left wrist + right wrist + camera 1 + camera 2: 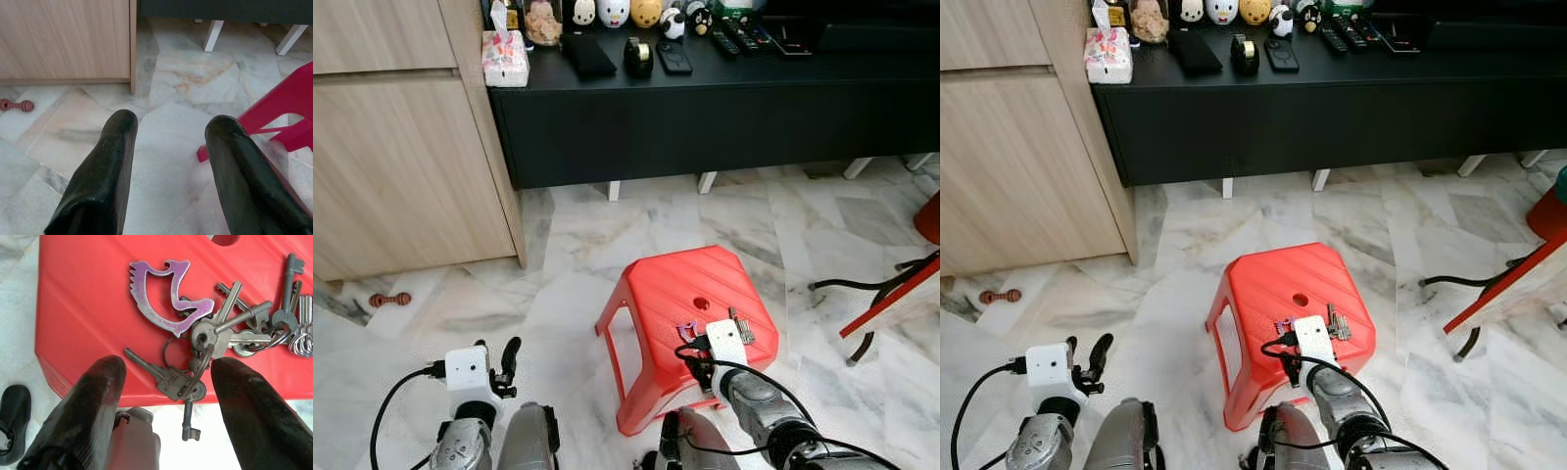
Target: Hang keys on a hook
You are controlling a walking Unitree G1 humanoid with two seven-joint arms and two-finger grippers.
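A bunch of several metal keys [230, 330] with a purple shield-shaped charm [164, 296] lies on the red plastic stool [671, 284], close to its near edge. One key hangs over that edge. My right gripper [168, 366] hovers just above the near end of the bunch, open, its two black fingers [100, 382] straddling the lowest keys and holding nothing. In the eye views the keys [741, 326] sit right beside the right wrist's white camera box [726, 343]. My left gripper [172, 120] is open and empty, well above the marble floor to the left of the stool.
A long black console [705, 108] with remotes, figurines and a tissue box runs along the back. A wooden cabinet [401, 147] stands at left. A red chair frame and black cable [886, 294] are at right. A small red dumbbell toy [389, 299] lies on the floor.
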